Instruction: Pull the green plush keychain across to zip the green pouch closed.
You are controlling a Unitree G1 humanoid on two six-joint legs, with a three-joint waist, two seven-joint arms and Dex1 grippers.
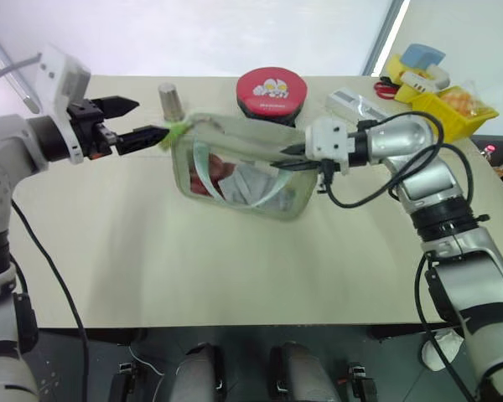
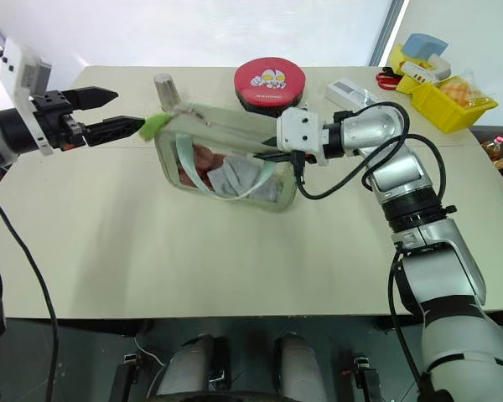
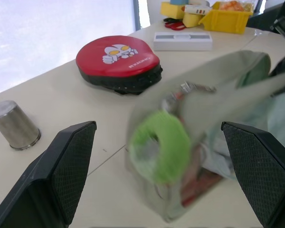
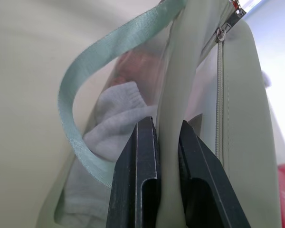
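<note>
The right claw is clamped tight on the top edge of the green pouch, holding that end raised off the tabletop; a mint loop strap hangs just beside its fingers. The left claw stands spread wide at the pouch's other end, gripping nothing, and the green plush keychain lies just beyond its fingertips at the zipper's end. Beyond the pouch sit a metal cup, a round red tin and yellow bins.
</note>
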